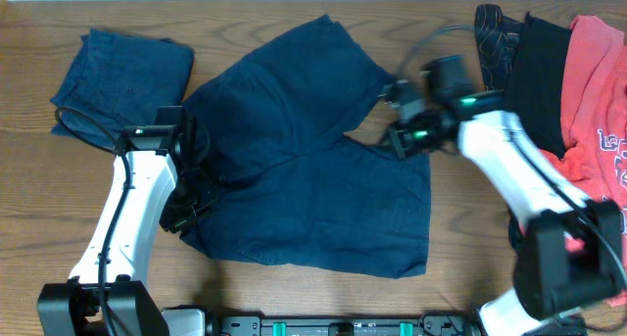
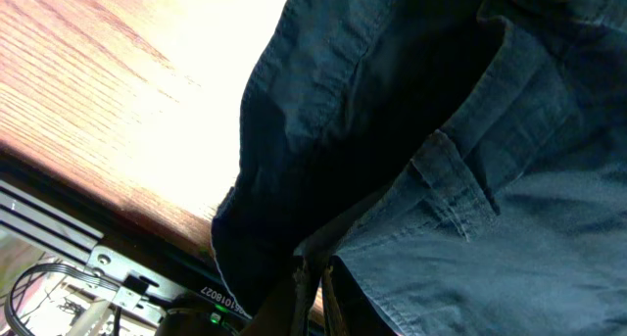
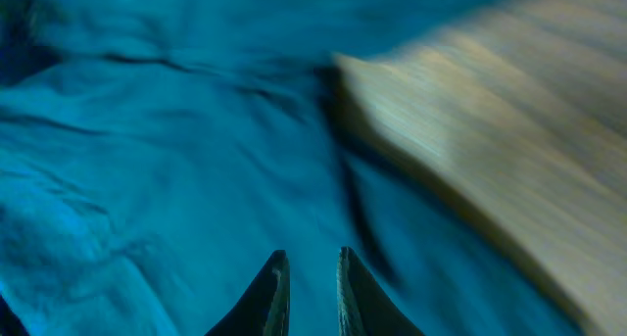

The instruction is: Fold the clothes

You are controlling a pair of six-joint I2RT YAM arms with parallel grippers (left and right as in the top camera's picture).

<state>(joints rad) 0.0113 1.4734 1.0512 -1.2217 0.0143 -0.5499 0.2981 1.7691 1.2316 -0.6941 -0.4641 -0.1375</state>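
dark navy blue fabric shorts (image 1: 304, 169) lie spread across the middle of the brown wooden table (image 1: 294, 297). the left gripper (image 2: 313, 287) is pinched closed on their waistband edge. the right gripper (image 3: 312, 256) hovers over the shorts' right side, blurred, its jaws a narrow slit apart with nothing between them. a folded navy garment (image 1: 122, 81) lies far left, and a coral-red t-shirt (image 1: 598, 91) is heaped with black clothes (image 1: 544, 72) far right.
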